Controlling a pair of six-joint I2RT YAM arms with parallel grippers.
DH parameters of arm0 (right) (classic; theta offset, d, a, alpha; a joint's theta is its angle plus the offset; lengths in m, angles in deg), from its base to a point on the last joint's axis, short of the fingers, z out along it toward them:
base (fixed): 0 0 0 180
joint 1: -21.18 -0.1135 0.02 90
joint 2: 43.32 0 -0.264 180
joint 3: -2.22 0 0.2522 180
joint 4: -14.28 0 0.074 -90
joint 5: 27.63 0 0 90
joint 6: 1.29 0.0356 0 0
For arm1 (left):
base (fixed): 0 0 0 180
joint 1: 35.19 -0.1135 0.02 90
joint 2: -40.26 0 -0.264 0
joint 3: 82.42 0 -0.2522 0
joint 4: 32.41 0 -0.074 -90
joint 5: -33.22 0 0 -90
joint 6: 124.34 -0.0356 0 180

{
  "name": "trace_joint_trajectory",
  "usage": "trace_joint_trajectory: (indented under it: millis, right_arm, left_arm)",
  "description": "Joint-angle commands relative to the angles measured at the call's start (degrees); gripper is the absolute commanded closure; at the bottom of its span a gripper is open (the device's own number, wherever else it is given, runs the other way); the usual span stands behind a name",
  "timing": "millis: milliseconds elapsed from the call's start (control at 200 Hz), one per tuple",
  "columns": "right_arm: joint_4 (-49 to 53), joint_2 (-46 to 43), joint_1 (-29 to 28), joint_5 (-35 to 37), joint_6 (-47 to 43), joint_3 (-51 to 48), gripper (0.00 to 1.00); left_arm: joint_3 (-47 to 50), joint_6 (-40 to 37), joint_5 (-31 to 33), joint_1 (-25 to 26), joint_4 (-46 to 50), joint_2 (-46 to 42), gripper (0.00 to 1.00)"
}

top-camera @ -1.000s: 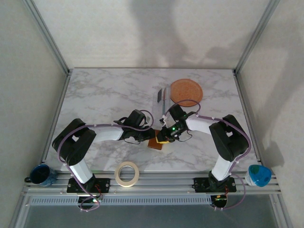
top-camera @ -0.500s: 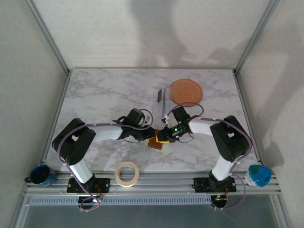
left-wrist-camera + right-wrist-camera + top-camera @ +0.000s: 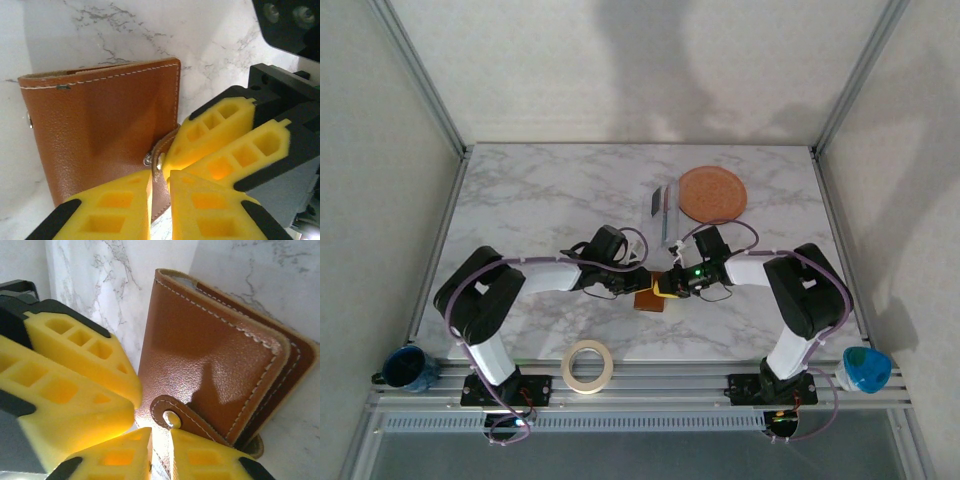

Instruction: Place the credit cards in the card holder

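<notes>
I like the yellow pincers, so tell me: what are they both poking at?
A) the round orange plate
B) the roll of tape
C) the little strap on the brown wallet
C: both wrist views show the tips of the left pincer and the right pincer meeting at the strap tab of the closed card holder.

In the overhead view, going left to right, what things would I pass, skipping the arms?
In order: dark blue mug → tape roll → card holder → orange plate → blue cup.
</notes>
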Motion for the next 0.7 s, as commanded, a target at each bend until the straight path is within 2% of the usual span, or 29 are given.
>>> trace_joint_trajectory:
  millis: [0, 315, 696]
  right_arm:
    - [-2.2, 0.6, 0.8, -1.8, 0.6, -1.1, 0.87]
    - [-2.2, 0.5, 1.5, -2.4, 0.2, -1.6, 0.93]
    - [-2.0, 1.2, 1.6, -2.2, 0.1, -1.6, 0.96]
  left_arm:
    - [-1.8, -1.3, -0.4, -0.3, 0.8, 1.7, 0.85]
    - [-2.0, -0.7, -1.5, -0.8, -1.1, 3.2, 0.82]
    - [-1.9, -0.5, -3.6, -0.8, -2.6, 4.1, 0.81]
